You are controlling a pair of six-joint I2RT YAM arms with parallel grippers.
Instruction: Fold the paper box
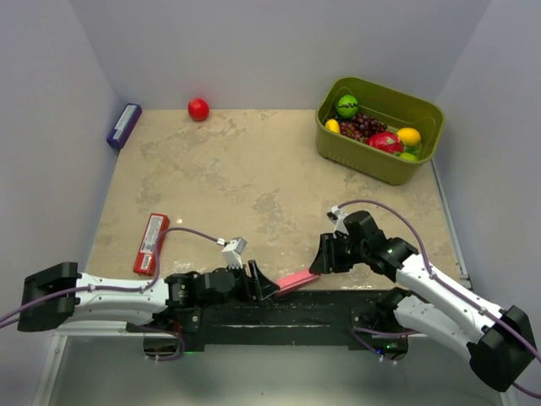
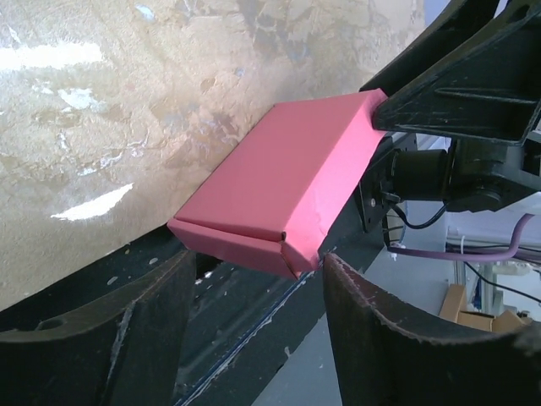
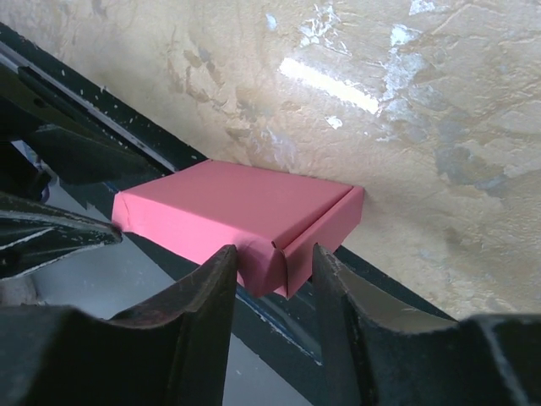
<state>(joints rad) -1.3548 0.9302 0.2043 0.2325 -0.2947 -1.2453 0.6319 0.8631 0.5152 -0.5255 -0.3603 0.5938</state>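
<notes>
The paper box is a pink, flat, folded-up box. It is held tilted in the air above the table's near edge, partly over the black rail. My left gripper reaches it from the left. In the left wrist view one end of the box sits just beyond the gripper, whose jaws stand wide on either side. My right gripper meets the opposite end. In the right wrist view a corner of the box sits between the jaws of the gripper, which stand narrowly apart; the left finger is against the cardboard.
A green bin holding fruit stands at the back right. A red ball and a purple box lie at the back left. A red packet lies on the left, near my left arm.
</notes>
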